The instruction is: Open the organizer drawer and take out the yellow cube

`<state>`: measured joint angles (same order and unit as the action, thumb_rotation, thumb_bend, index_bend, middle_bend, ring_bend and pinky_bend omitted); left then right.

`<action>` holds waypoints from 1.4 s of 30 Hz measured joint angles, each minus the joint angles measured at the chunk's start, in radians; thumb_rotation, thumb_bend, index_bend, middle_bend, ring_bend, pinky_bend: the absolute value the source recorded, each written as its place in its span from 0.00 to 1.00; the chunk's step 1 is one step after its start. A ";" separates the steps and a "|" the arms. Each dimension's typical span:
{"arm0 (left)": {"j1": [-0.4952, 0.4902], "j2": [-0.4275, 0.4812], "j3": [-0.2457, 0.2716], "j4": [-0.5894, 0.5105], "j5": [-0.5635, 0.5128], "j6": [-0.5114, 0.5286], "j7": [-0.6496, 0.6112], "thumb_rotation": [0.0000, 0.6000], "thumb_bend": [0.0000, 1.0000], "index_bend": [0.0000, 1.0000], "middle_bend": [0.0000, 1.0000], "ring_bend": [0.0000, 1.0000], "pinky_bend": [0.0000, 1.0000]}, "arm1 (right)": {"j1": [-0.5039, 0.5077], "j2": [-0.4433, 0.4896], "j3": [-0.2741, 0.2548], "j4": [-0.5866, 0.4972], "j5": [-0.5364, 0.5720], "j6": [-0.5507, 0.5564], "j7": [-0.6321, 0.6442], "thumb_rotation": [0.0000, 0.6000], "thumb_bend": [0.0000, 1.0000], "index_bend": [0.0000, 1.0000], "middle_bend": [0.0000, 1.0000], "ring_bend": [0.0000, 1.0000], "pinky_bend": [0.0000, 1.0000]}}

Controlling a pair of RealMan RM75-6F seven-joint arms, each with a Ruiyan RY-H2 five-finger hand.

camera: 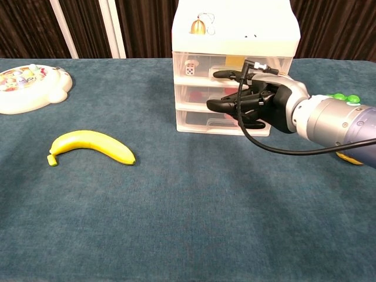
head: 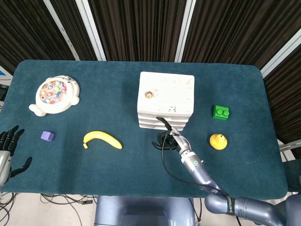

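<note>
The white three-drawer organizer [head: 165, 100] [camera: 235, 35] stands mid-table with all its drawers pushed in. Through the clear front of the top drawer [camera: 200, 66] I see a die, a green piece and a yellow cube [camera: 235, 60], partly hidden by my fingers. My right hand [head: 167, 140] [camera: 258, 106] hovers right in front of the drawer fronts, fingers spread and holding nothing; one fingertip [camera: 218, 74] is level with the top drawer, another [camera: 212, 106] with the middle drawer. Whether they touch the drawers I cannot tell. My left hand [head: 7, 150] waits open at the table's near left edge.
A banana [head: 102, 139] [camera: 91, 145] lies left of the organizer, a purple cube [head: 47, 136] further left. A round fishing-game toy [head: 54, 94] [camera: 29, 88] sits at the far left. A green brick [head: 220, 111] and a yellow fruit [head: 218, 141] lie right of the organizer.
</note>
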<state>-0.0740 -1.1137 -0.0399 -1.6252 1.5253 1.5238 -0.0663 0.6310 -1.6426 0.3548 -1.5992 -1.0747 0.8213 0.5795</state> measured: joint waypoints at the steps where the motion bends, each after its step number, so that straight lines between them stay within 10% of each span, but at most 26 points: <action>1: 0.000 0.000 0.000 0.000 0.000 0.000 0.000 1.00 0.31 0.04 0.00 0.00 0.00 | 0.001 0.001 0.001 0.000 0.001 -0.004 0.001 1.00 0.36 0.00 0.80 0.88 0.99; 42: 0.004 0.000 -0.005 -0.002 -0.016 -0.002 0.017 1.00 0.31 0.04 0.00 0.00 0.00 | 0.025 0.000 0.028 0.039 -0.023 -0.096 0.110 1.00 0.36 0.00 0.80 0.88 0.99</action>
<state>-0.0704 -1.1139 -0.0450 -1.6275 1.5089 1.5215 -0.0494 0.6557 -1.6430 0.3828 -1.5599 -1.0979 0.7258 0.6897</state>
